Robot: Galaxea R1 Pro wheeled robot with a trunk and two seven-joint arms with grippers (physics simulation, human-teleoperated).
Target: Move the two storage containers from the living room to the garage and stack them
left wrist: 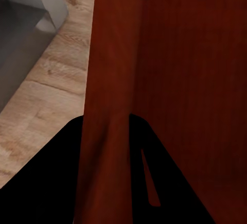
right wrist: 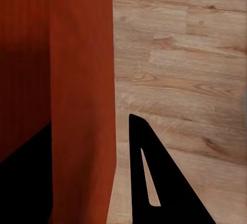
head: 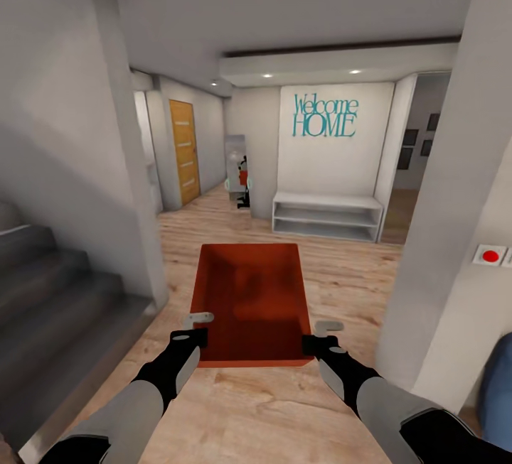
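Robot is carrying one red-orange bin [head: 250, 304] out in front of trunk, above the wood-plank floor [head: 341, 272] of a hallway, both arms on it. Left end effector [head: 190, 329] is pinching the bin's left wall near the close corner; wrist cam is showing the wall [left wrist: 105, 131] running between the two fingers. Right end effector [head: 321, 335] is doing the same on the right wall [right wrist: 82, 105], one finger [right wrist: 149, 183] outside, the other inside.

Risks from here, my read:
- Grips are thin-wall pinches at the near end only, so far end is cantilevering; a jerk of base could be tipping or slipping it.
- Passage is narrowing: stairs [head: 50, 293] w/ wall on left, white pillar [head: 441, 236] on right. Turning too tight is risking a bin corner or elbow clipping.
- Arms drifting apart/together unevenly could be twisting the walls out of the fingers.
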